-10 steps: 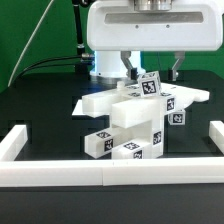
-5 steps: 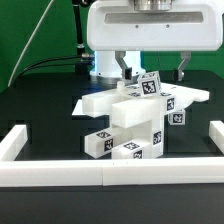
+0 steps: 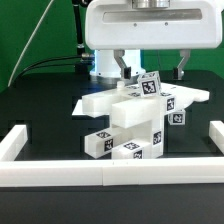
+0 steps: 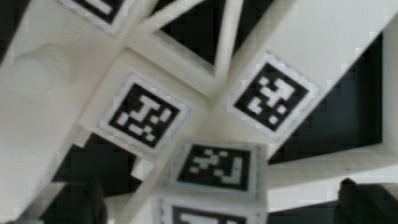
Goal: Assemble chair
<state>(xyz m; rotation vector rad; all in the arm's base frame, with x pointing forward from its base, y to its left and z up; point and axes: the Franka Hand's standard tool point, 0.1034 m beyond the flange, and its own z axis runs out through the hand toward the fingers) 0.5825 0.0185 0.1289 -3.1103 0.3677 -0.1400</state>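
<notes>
The gripper (image 3: 152, 68) hangs right above the chair (image 3: 135, 118). Its fingers (image 3: 122, 66) stand wide apart, though not fully, one on each side of the tagged block (image 3: 148, 86) at the top of the chair, and they hold nothing. In the wrist view only white parts with square tags fill the gap between the dark fingertips (image 4: 68, 200), with no contact that I can see.

In my judgement the step in hand concerns this top block. The chair is partly built, a low stack of white pieces in the middle of the table (image 3: 45, 105), and more joining seems to be left. If the next move is a grasp, it calls for a straight descent over the block, then a centred closing, so that the stack below is not pushed or tipped.

The table is black and matt. A white border rail (image 3: 60, 172) runs in front of the chair and along both sides of it. Behind the chair there is a green backdrop (image 3: 30, 30).
</notes>
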